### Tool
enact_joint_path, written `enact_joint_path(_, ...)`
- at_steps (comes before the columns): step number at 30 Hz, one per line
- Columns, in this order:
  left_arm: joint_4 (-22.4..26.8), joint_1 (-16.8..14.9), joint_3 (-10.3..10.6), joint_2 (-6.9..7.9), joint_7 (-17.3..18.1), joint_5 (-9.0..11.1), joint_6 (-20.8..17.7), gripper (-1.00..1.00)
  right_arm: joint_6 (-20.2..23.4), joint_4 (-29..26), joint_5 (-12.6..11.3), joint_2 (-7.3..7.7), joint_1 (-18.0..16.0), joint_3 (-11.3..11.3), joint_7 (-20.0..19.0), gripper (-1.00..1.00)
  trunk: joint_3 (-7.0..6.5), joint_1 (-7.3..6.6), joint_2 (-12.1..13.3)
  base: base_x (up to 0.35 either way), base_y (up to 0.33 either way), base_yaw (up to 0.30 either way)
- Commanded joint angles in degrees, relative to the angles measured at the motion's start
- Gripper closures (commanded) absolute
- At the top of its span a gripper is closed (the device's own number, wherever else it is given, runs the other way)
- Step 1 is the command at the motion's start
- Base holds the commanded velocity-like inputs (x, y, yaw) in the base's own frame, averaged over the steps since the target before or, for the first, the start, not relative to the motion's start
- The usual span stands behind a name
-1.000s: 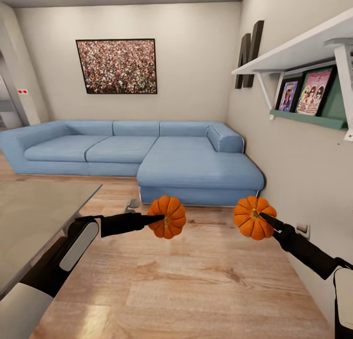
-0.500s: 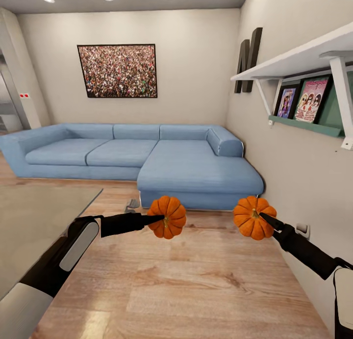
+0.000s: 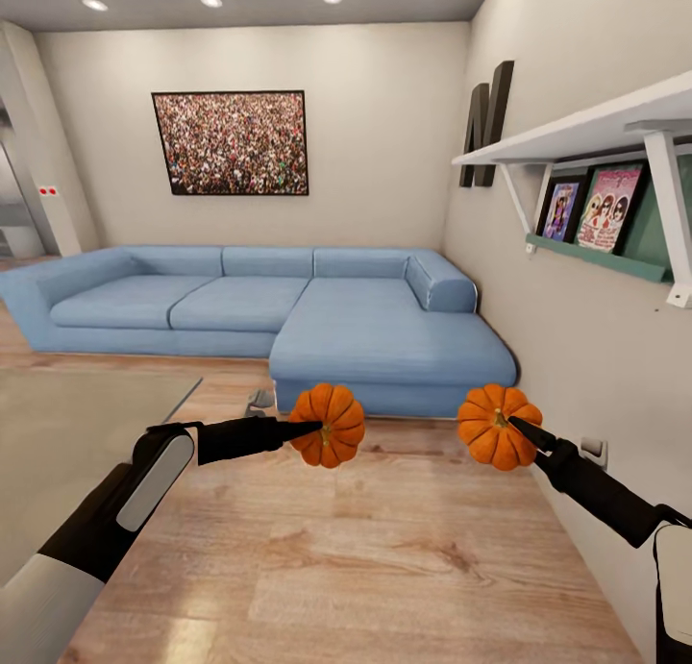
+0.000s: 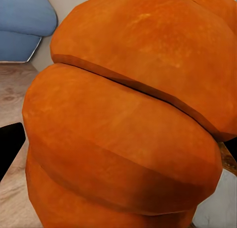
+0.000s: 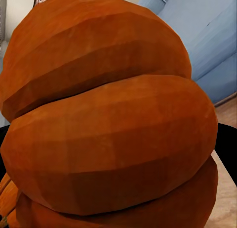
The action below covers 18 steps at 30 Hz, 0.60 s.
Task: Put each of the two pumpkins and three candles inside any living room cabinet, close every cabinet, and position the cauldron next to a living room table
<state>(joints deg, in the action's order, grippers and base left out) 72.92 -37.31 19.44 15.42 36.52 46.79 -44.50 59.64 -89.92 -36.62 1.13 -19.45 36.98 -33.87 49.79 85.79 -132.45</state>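
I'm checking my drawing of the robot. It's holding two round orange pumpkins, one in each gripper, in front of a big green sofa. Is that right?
Nearly. The big corner sofa is light blue, not green, as the head view shows. The rest holds: the left gripper holds one round orange ribbed pumpkin and the right gripper the other pumpkin.

Each hand, left hand [image 3: 312, 430] and right hand [image 3: 514, 424], grips a pumpkin before the blue sofa [image 3: 288, 308]
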Motion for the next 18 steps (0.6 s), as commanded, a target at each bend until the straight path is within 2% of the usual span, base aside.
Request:
enact_joint_path(1, 0.0, 0.0, 0.1, 0.04, -0.1, 0.3, -0.3, 1.00, 0.4, 0.0, 0.2, 0.00, -0.1, 0.1, -0.6, 1.00, -0.12, -0.24, 0.4, 0.000, 0.000, 0.000)
enact_joint_path(18, 0.0, -0.1, 0.1, 0.03, -0.1, 0.3, -0.3, 1.00, 0.4, 0.0, 0.2, -0.02, -0.1, 0.1, -0.6, 1.00, -3.18, -3.97, 7.2, 0.000, 0.000, 0.000)
